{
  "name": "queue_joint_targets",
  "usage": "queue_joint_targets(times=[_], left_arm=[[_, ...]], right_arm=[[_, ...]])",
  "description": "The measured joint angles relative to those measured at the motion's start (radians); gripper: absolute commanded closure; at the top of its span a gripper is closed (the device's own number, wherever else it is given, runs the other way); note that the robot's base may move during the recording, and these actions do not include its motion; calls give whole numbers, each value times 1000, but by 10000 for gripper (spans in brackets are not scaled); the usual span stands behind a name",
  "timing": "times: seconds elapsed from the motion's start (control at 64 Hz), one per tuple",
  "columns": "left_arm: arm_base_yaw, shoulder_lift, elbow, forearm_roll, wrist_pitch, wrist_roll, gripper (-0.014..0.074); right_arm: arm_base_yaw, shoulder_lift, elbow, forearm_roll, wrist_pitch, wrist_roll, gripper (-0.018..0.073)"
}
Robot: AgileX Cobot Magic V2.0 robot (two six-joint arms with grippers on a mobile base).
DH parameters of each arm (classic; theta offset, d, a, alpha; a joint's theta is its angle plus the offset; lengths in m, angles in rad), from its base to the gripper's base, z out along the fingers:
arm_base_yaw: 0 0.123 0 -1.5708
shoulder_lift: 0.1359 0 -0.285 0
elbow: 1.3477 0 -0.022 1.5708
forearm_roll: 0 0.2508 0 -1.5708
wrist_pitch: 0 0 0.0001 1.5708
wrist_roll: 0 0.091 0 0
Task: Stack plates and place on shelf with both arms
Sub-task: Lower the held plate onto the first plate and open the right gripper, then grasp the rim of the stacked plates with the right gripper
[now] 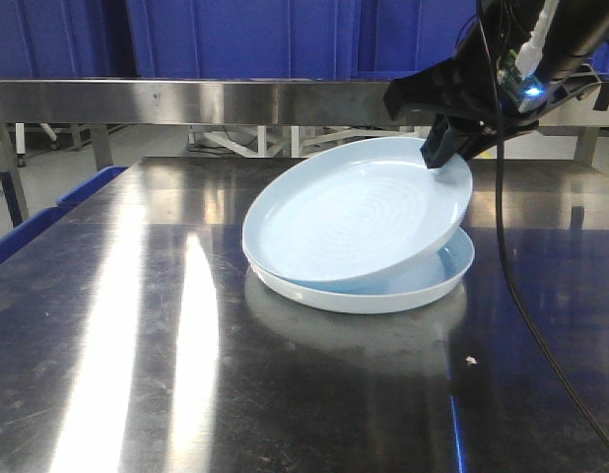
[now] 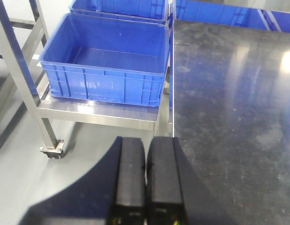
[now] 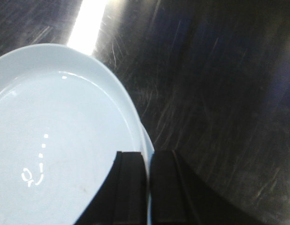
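Observation:
Two white plates lie in the middle of the steel table. The lower plate [image 1: 423,286] lies flat. The upper plate [image 1: 354,212] is tilted, its left edge resting in the lower one and its far right rim lifted. My right gripper [image 1: 444,156] is shut on that raised rim; in the right wrist view the plate [image 3: 56,140] fills the left and my right gripper [image 3: 148,161] pinches its rim between the two fingers. My left gripper [image 2: 146,150] is shut and empty, hanging over the table's left edge. The shelf rail [image 1: 186,101] runs across the back.
Blue plastic crates [image 2: 107,61] sit on a low wheeled steel cart left of the table [image 2: 229,93]. More blue crates [image 1: 245,34] stand behind the shelf rail. A black cable [image 1: 511,286] hangs from the right arm down across the table's right side.

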Motion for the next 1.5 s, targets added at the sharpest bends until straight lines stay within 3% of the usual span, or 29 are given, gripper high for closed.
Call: queue_joint_targets(times=[0.062, 0.125, 0.359, 1.016, 1.219, 1.5], left_arm=[[0, 0, 0, 0, 0, 0, 510], [0, 0, 0, 0, 0, 0, 510], [0, 0, 0, 0, 0, 0, 510], [0, 0, 0, 1, 0, 0, 510], [0, 0, 0, 1, 0, 0, 510], [0, 0, 0, 1, 0, 0, 510]], right_arm=[[0, 0, 0, 0, 18, 0, 64], [0, 0, 0, 0, 38, 0, 38], [0, 8, 0, 0, 112, 2, 87], [0, 111, -2, 0, 129, 2, 90], [0, 112, -4, 0, 129, 2, 188], [0, 121, -4, 0, 126, 2, 190]])
